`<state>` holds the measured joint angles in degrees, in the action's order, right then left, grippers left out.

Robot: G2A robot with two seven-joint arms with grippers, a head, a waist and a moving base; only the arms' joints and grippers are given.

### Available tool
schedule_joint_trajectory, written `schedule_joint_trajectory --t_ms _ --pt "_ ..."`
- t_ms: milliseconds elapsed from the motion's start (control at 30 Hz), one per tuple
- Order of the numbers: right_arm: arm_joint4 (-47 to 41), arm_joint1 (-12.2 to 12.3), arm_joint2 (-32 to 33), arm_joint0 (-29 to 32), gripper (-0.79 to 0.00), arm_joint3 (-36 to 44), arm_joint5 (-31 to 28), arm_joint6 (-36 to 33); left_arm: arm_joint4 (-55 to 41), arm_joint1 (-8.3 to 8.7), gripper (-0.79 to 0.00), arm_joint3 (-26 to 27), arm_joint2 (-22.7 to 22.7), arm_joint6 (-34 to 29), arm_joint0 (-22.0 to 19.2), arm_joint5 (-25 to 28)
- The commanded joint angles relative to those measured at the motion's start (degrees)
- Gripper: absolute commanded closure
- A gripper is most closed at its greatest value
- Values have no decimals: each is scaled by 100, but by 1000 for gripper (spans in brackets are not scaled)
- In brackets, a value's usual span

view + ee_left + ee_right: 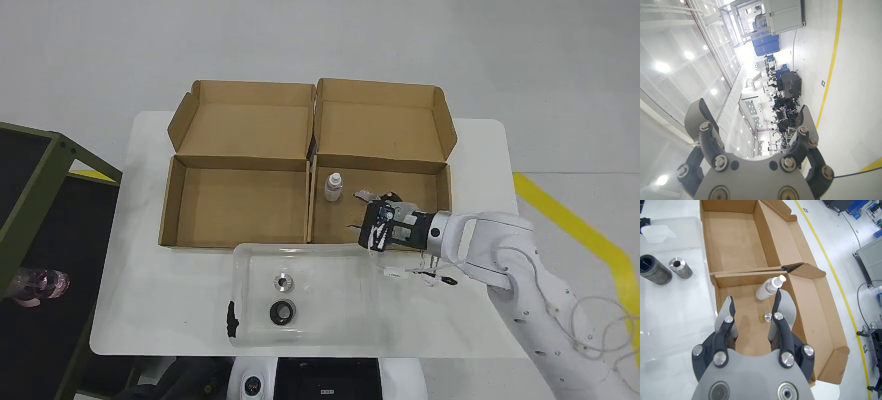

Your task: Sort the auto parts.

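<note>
Right wrist view: right gripper [754,297] part open, empty, above cardboard box [810,306]; small metal part [767,316] on box floor near white bottle [766,289]. Two metal cylinders [680,267] upright in clear tray [677,313]. Left gripper [753,106] wide.

Around me lies a pale grey floor [560,50] crossed by a yellow line [585,218]; bright ceiling lights [662,66] shine above distant blue cabinets [765,43].

Bright, even overhead light in all 3 views. Left wrist view: ceiling lamps [662,66] bloom white w/ haze over the hall; yellow floor line [829,75] bows, i.e. wide-angle distortion twd. edges. Right wrist view: soft reflections on clear bin [700,224]; faint shadow beside spray bottle [765,291]. Top view: white table [480,160] nearly blown out; shallow shadows inside 2 cardboard boxes [240,205].
</note>
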<state>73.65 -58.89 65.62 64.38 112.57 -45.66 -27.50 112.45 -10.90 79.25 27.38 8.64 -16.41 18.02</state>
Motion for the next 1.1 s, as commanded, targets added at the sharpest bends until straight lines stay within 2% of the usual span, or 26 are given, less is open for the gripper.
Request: schedule_joint_trajectory --t_ms 0,333,1067 --pt "71 8 -63 93 -369 160 -71 21 0 0 -785 0 0 0 0 0" --pt "181 -48 -729 176 -366 348 -287 174 0 0 -785 0 0 0 0 0" --pt "391 -489 -2408 -726 -351 -492 -43 196 0 0 -785 0 0 0 0 0"
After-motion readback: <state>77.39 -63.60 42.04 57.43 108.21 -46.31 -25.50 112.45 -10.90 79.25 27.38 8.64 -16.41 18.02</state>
